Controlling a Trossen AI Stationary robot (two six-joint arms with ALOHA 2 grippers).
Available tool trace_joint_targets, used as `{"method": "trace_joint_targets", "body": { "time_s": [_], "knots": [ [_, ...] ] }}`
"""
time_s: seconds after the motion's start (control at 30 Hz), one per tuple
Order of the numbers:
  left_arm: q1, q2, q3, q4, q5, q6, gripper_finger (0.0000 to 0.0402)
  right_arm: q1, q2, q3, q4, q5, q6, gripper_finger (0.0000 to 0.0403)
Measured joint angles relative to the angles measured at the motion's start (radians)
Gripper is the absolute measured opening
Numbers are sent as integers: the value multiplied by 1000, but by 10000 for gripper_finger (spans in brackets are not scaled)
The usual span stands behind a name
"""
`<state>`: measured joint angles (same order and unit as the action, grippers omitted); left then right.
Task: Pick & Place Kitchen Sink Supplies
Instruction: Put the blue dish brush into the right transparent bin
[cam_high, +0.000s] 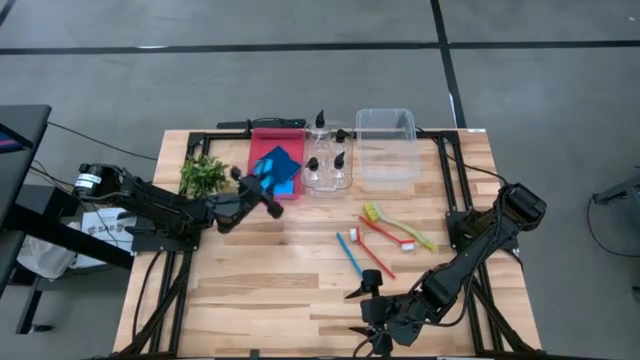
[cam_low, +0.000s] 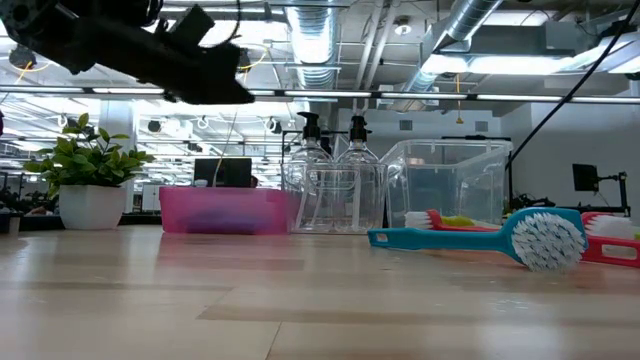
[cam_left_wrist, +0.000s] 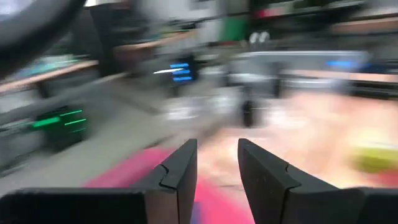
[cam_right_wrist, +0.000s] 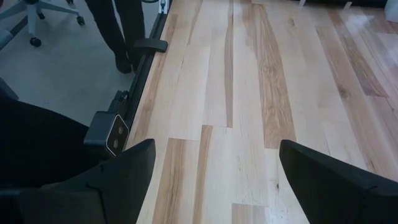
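Observation:
Blue sponges, dark and light, lie in the red bin (cam_high: 262, 135). Several clear bottles with black pump tops (cam_high: 328, 160) stand in a clear tray; in the low view they (cam_low: 330, 185) stand upright. The blue (cam_high: 350, 253), red (cam_high: 377, 247) and yellow-green (cam_high: 398, 227) brushes lie flat on the wood. My left gripper (cam_high: 272, 204) hovers in the air at the red bin's near edge; a narrow gap (cam_left_wrist: 217, 180) separates its fingers and nothing is in it. My right gripper (cam_high: 368, 312) waits wide open near the table's near edge.
A small potted plant (cam_high: 203, 175) stands just left of the red bin, close under the left arm. A clear bin (cam_high: 387, 148) holding nothing sits at the far edge, right of the bottles. Bare wood (cam_high: 270, 280) spreads across the near left half.

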<state>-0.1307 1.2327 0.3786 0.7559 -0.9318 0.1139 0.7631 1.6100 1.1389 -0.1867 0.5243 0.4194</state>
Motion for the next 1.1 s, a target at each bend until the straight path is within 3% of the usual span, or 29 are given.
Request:
{"method": "trace_joint_targets", "body": {
  "time_s": [0.1,0.23,0.3,0.33,1.1],
  "knots": [
    [0,0,0,0,340,0,118,0,0,0,0,0,0,337],
    [-1,0,0,1,972,9,118,0,0,0,0,0,0,337],
    [-1,0,0,7,1154,29,118,0,0,0,0,0,0,337],
    [-1,-1,0,10,1192,35,118,0,0,0,0,0,0,337],
    [75,-2,0,-7,1081,-127,118,0,0,0,0,0,0,337]
  ]
}}
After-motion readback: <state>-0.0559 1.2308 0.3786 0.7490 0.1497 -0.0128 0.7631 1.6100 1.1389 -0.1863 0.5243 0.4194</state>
